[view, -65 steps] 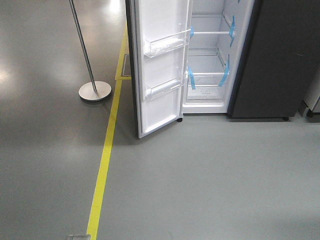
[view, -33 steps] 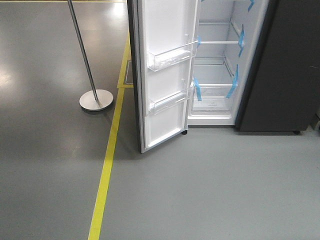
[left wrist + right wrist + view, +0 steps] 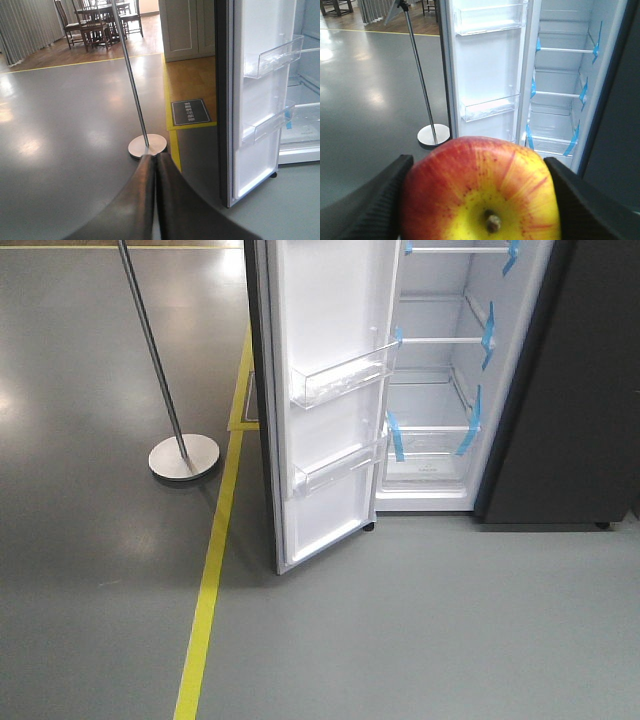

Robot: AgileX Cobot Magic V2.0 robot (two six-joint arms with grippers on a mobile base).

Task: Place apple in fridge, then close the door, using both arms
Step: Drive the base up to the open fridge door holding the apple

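The right claw [image 3: 479, 202] grips the apple [image 3: 480, 172], whose lower part is cut off at 6 o'clock. Beyond, at 1 o'clock, the fridge [image 3: 560, 70] gapes, its door [image 3: 490, 65] open. The left claw [image 3: 156, 170] is clenched on nothing.

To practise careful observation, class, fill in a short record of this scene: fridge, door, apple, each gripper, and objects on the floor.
fridge: tall dark grey fridge with white interior; visible glass shelves bare
door: tall white-lined door, open wide; clear bins look empty
apple: small round red-and-yellow apple, outside the fridge
right gripper: shut on the apple
left gripper: shut, holding nothing
floor: metal pole on a round base and yellow floor line, left of the door
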